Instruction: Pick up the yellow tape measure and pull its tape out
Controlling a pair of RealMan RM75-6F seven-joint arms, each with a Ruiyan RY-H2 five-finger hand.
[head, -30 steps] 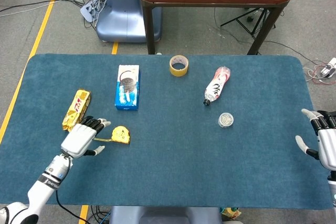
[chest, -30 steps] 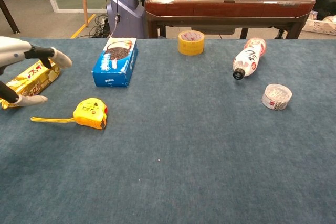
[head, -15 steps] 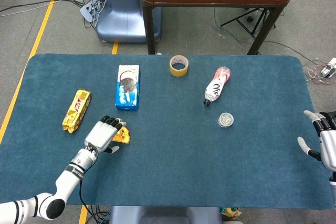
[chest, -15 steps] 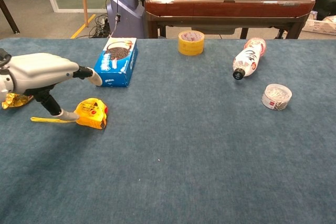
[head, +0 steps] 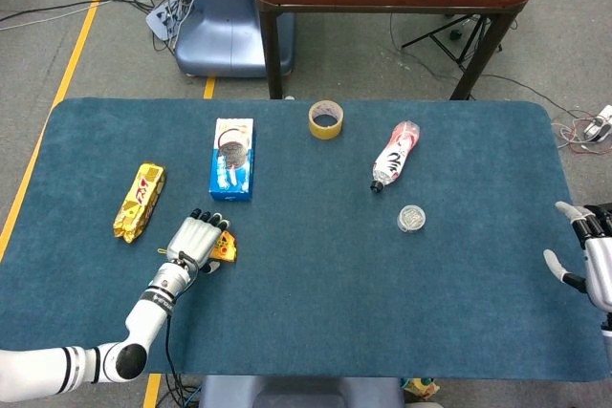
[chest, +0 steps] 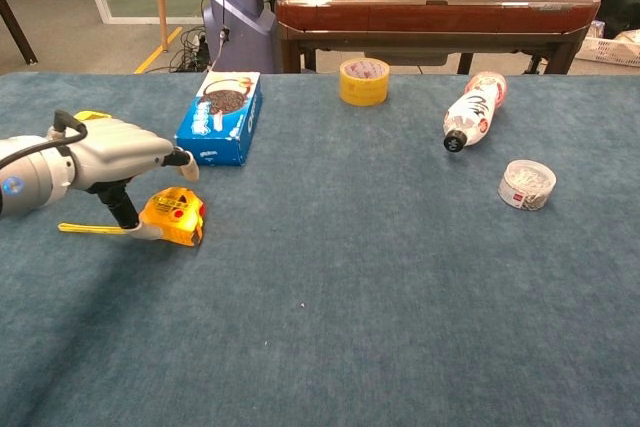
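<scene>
Our left hand point(chest: 110, 159) hovered over the yellow tape measure point(chest: 175, 217) near the table's point(head: 316, 293) left front, thumb touching it, fingers spread, nothing grasped yet; our right hand point(head: 593, 260) waited unclenched at the right edge. We judged that closing off-center could push the case away across the cloth.

My black, pale-tipped fingers point(chest: 180, 159) meet the yellow tape measure point(chest: 176, 216), red-buttoned, on the teal-blue table point(chest: 400, 277).

Left hand point(chest: 115, 155) over yellow tape measure point(chest: 176, 217), thumb touching its left end; strap lying out to the left.
</scene>
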